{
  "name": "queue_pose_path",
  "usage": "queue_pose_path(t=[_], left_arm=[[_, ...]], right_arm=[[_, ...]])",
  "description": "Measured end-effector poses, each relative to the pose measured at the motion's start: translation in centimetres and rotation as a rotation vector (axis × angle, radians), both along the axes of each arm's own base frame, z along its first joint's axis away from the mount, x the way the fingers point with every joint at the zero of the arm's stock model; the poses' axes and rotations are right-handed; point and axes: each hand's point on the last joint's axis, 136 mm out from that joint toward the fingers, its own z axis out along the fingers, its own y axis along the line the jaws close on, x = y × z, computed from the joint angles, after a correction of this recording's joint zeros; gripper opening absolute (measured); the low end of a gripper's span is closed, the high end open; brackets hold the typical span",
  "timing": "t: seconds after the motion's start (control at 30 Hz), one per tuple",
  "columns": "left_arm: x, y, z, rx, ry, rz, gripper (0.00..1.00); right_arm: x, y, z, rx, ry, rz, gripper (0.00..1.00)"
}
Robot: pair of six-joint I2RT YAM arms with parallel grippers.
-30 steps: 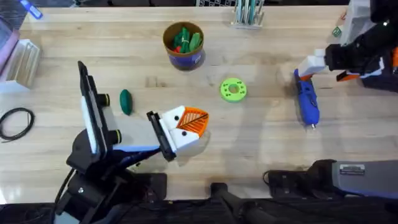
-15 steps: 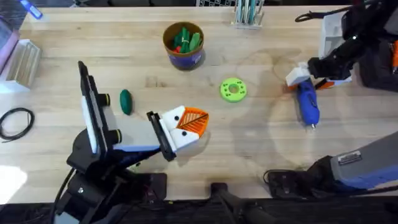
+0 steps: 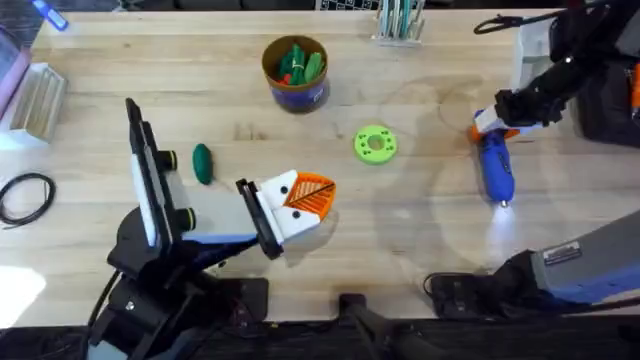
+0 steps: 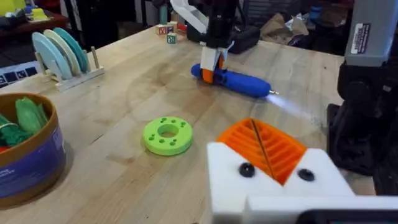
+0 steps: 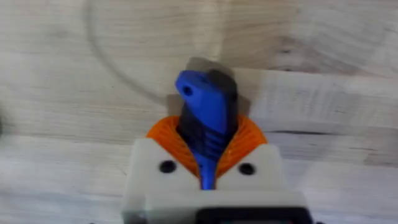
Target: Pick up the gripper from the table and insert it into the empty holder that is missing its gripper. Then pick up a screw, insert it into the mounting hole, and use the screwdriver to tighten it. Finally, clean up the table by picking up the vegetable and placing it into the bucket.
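Pale wooden table (image 3: 420, 250), right pincer (image 3: 493, 125) clamped on blue screwdriver (image 3: 496, 170), left pincer (image 3: 300, 195) closed, empty.

Overhead looks straight down on my table (image 3: 420, 240), left wrist peers low toward two o'clock, right wrist hovers tight above the screwdriver (image 5: 205, 118), shared by all three views.

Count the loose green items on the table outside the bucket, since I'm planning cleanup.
2: the vegetable beside the left arm, and the lime disc mid-table. More green pieces sit inside the bucket.
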Motion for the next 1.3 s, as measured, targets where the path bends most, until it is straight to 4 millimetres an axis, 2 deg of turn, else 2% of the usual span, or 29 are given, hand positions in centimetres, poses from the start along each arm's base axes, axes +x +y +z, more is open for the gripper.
queue_pose_path(t=[0.03,0.07,0.27,0.37,0.47,0.7,0.8,0.93,1.03,1.23,1.27,1.3], left_arm=[[0.0,0.0,0.0,0.000,0.000,0.000,0.008],[0.0,0.0,0.0,0.000,0.000,0.000,0.008],[0.0,0.0,0.0,0.000,0.000,0.000,0.008],[0.0,0.0,0.0,0.000,0.000,0.000,0.008],[0.0,0.0,0.0,0.000,0.000,0.000,0.008],[0.0,0.0,0.0,0.000,0.000,0.000,0.008],[0.0,0.0,0.0,0.000,0.000,0.000,0.008],[0.0,0.0,0.0,0.000,0.000,0.000,0.008],[0.0,0.0,0.0,0.000,0.000,0.000,0.008],[0.0,0.0,0.0,0.000,0.000,0.000,0.008],[0.0,0.0,0.0,0.000,0.000,0.000,0.008],[0.0,0.0,0.0,0.000,0.000,0.000,0.008]], right_arm=[[0.0,0.0,0.0,-0.002,0.001,0.001,0.054],[-0.1,0.1,-0.1,0.002,0.004,-0.001,0.027],[-1.1,0.5,0.0,0.018,0.045,0.004,0.024],[-1.4,0.6,0.7,0.014,0.030,0.004,0.024],[-1.0,0.6,3.0,-0.008,-0.046,0.007,0.024],[0.0,0.5,11.7,-0.090,-0.351,0.014,0.024],[-0.1,1.4,15.0,-0.078,-0.470,0.026,0.024],[-0.5,3.8,18.4,0.002,-0.603,0.076,0.024],[-0.6,6.2,20.1,0.070,-0.680,0.138,0.024],[-1.5,11.3,21.6,0.185,-0.827,0.239,0.024],[-2.2,13.3,22.0,0.244,-0.922,0.242,0.024],[-2.3,14.0,22.4,0.269,-0.969,0.237,0.024]])
